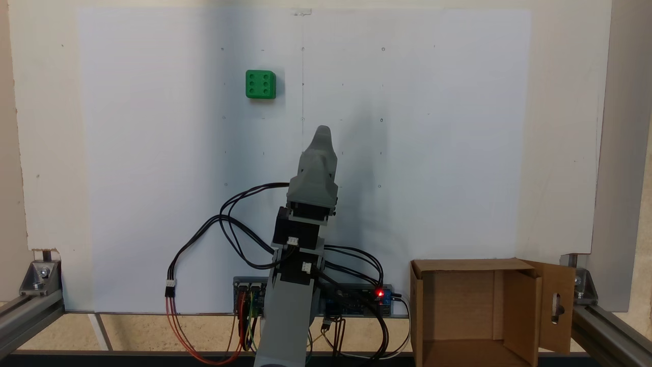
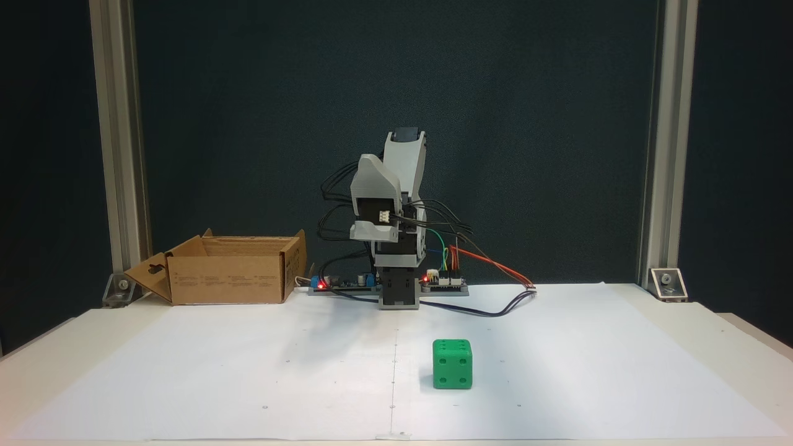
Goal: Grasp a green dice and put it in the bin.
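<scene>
Well apart from the tool (image 1: 322, 133) lies the green dice (image 1: 261, 84).

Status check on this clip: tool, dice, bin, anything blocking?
Tool folded over the base, state unclear. Green dice loose on white sheet, untouched. Bin open beside base. Path clear.

The green dice (image 2: 452, 364) sits well apart from the bin (image 2: 226, 271).

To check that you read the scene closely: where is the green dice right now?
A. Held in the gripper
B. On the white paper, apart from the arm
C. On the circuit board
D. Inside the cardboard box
B: the green dice sits alone on the white paper, away from the gripper and the bin.
</scene>
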You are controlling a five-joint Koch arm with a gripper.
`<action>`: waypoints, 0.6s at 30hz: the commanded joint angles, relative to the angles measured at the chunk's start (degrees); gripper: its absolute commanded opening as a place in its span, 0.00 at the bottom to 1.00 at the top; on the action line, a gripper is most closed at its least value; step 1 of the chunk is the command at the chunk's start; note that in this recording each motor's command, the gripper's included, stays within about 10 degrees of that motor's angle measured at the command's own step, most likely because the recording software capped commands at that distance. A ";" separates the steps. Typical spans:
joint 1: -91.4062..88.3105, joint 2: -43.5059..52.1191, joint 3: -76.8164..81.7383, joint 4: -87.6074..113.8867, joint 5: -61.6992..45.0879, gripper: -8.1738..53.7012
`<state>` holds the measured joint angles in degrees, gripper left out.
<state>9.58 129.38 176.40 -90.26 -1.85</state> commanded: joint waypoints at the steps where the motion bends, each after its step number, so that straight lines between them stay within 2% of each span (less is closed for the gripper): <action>1: 1.23 6.15 2.90 -1.85 -2.11 0.84; 7: 0.97 6.15 2.46 4.31 -2.11 0.82; 18: 0.18 6.24 -22.15 48.94 -2.02 0.85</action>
<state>10.11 129.38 159.43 -46.67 -2.02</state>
